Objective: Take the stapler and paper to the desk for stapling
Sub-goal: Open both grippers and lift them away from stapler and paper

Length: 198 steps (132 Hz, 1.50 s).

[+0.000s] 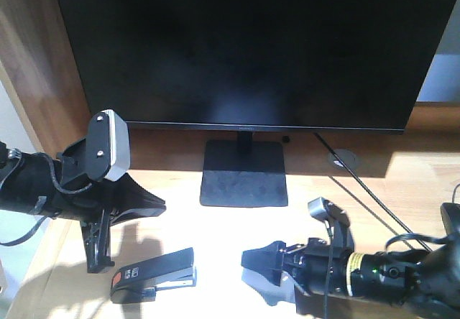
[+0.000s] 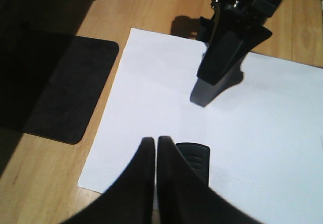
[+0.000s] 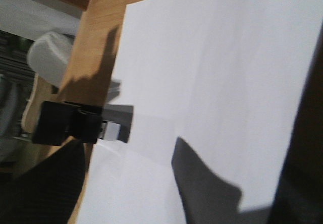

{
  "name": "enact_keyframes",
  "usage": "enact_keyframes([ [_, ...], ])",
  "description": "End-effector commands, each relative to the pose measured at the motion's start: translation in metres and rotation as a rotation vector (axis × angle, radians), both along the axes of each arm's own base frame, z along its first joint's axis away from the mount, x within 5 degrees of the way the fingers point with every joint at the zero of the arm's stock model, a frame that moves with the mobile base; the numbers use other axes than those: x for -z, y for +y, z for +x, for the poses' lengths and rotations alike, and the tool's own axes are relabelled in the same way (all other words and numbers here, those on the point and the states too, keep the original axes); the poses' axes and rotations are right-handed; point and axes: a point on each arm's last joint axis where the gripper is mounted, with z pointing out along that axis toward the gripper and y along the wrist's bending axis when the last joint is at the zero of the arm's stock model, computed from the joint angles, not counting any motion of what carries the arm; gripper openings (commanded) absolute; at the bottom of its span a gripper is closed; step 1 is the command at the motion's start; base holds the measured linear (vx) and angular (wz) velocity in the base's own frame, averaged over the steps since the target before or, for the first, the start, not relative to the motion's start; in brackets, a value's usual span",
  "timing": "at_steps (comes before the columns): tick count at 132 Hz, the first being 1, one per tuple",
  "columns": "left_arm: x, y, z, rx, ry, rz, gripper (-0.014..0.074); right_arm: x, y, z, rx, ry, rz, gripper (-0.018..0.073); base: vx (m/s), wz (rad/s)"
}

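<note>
The white paper (image 2: 252,123) lies flat on the light wood desk (image 2: 45,178), in front of the monitor's foot. The black stapler (image 1: 154,276), orange patch at its left end, rests at the sheet's near left edge; in the right wrist view the stapler (image 3: 81,125) has its metal front at the paper (image 3: 212,57) edge. My left gripper (image 2: 155,144) hangs shut and empty just above the stapler's end (image 2: 196,158). My right gripper (image 1: 260,270) hovers low over the sheet's right part, pointing left, jaws spread with only paper between them.
A large black monitor (image 1: 244,46) on a flat dark base (image 1: 244,182) stands behind the paper. A round cable grommet (image 1: 346,159) and a black cable (image 1: 374,197) lie at the back right. A dark wood side panel (image 1: 36,60) rises on the left.
</note>
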Motion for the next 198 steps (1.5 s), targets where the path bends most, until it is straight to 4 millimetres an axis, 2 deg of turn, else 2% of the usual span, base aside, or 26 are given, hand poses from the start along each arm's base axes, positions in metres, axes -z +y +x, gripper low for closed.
enact_keyframes([
  [1, -0.016, -0.001, -0.002, -0.024, -0.024, -0.043, -0.0006, -0.020, -0.004, 0.003, -0.002, -0.087, -0.085, 0.0580, 0.00, 0.00],
  [34, -0.010, 0.007, 0.005, -0.165, 0.009, 0.031, -0.0006, -0.047, -0.026, 0.001, 0.087, -0.172, -0.345, 0.0576, 0.00, 0.00],
  [60, -0.004, 0.020, 0.014, -0.369, 0.044, 0.115, -0.0006, -0.079, -0.047, -0.006, 0.153, -0.308, -0.538, 0.0482, 0.00, 0.00],
  [78, -0.002, 0.028, 0.018, -0.512, 0.078, 0.140, -0.0006, -0.102, -0.061, -0.016, 0.213, -0.385, -0.647, 0.0334, 0.00, 0.00],
  [111, -0.004, 0.043, 0.022, -0.756, 0.106, 0.149, -0.0006, -0.136, -0.081, -0.035, 0.315, -0.512, -0.759, -0.0016, 0.00, 0.00],
  [122, -0.012, 0.048, 0.021, -0.813, 0.061, 0.142, -0.0006, -0.147, -0.085, -0.042, 0.342, -0.561, -0.765, -0.0012, 0.00, 0.00],
  [143, -0.041, 0.056, 0.012, -0.904, -0.071, 0.052, -0.0006, -0.165, -0.091, -0.056, 0.392, -0.652, -0.751, -0.0009, 0.00, 0.00],
  [173, -0.081, 0.063, -0.017, -0.924, -0.247, -0.111, -0.0006, -0.193, -0.099, -0.083, 0.477, -0.802, -0.672, -0.0007, 0.00, 0.00],
  [198, -0.086, 0.071, -0.050, -0.922, -0.395, -0.222, -0.0006, -0.204, -0.106, -0.108, 0.527, -0.916, -0.618, -0.0007, 0.00, 0.00],
])
